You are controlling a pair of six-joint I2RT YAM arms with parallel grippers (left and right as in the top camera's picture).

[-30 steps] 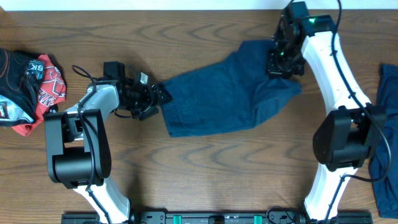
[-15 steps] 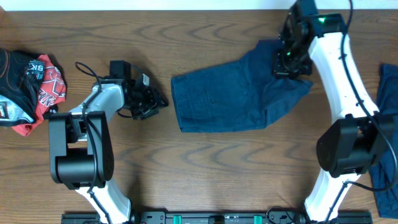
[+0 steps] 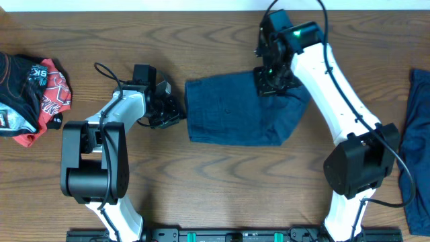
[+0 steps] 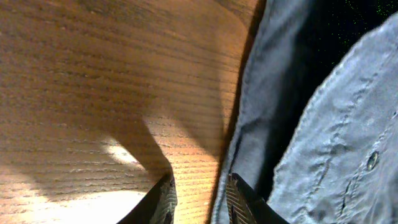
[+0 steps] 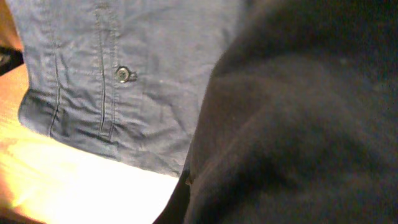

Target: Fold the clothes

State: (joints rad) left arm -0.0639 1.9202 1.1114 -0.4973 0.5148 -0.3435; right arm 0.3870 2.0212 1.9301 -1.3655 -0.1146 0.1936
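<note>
The whole table (image 3: 222,176) is seen straight down from above, while the navy shorts (image 3: 228,117) lying on it are viewed at very close range from both wrist cameras, the left along their edge, the right filled with cloth.

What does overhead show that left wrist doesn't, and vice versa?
Overhead only: both arms, the right gripper on the upper right part of the navy garment, a red and black clothes pile at the far left, and another blue cloth at the right edge. Left wrist only: a button and stitched seams up close, and the left gripper with its fingertips apart over bare wood beside the garment's edge. Both: the navy garment and the wooden table.
</note>
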